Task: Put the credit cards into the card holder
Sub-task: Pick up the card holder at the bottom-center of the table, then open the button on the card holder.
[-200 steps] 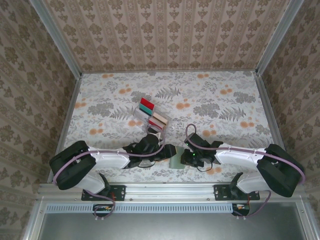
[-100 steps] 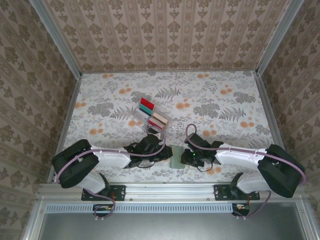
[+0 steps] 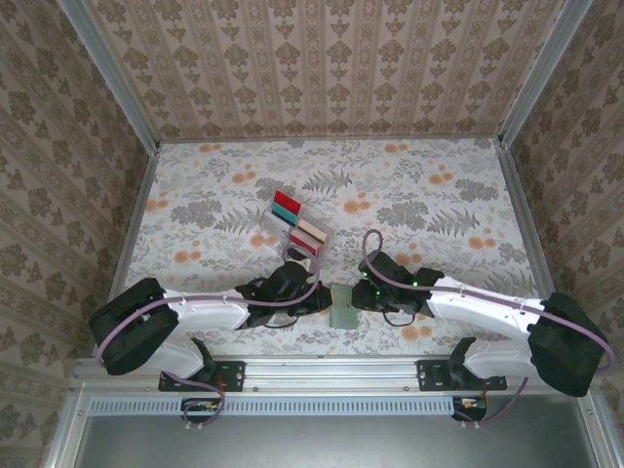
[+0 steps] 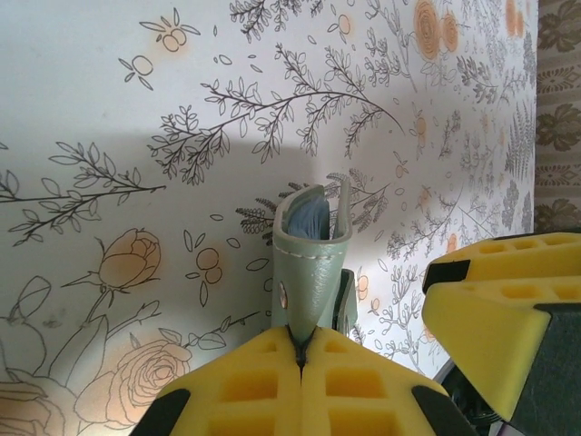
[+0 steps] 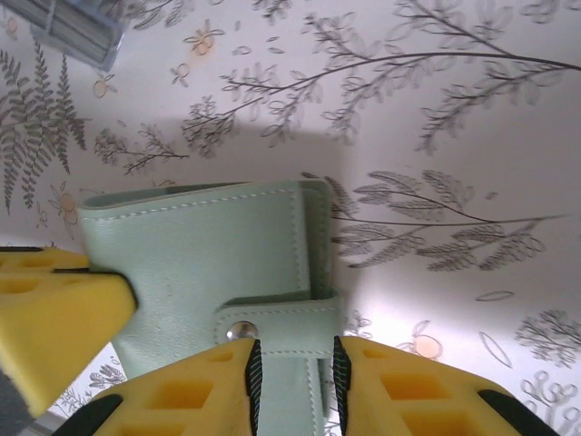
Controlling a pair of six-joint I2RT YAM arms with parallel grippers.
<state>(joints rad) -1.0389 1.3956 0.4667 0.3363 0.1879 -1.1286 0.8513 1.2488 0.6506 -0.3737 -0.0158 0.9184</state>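
Note:
The card holder [image 3: 343,305], a grey-green wallet, is held roughly flat, face up, between my two grippers. My left gripper [image 4: 304,343] is shut on its left edge, and a blue lining shows in the holder's [image 4: 309,263] open top. My right gripper [image 5: 292,386] straddles the snap strap [image 5: 290,329] on the holder's [image 5: 200,254] outer face. Its jaws stand a little apart, with a thin dark gap at the right pad. The credit cards [image 3: 294,222], red, teal and beige, stand in a clear rack behind the grippers.
The clear slotted rack [image 3: 283,234] sits just beyond the left gripper [image 3: 317,300], and a corner of the rack [image 5: 68,32] shows at the upper left in the right wrist view. The right gripper's yellow finger [image 4: 499,309] is close beside the holder. Patterned walls enclose the table.
My left gripper has shut on the holder's edge. The right arm has risen, its jaws parting slightly, and the holder has shifted a little away from the near edge.

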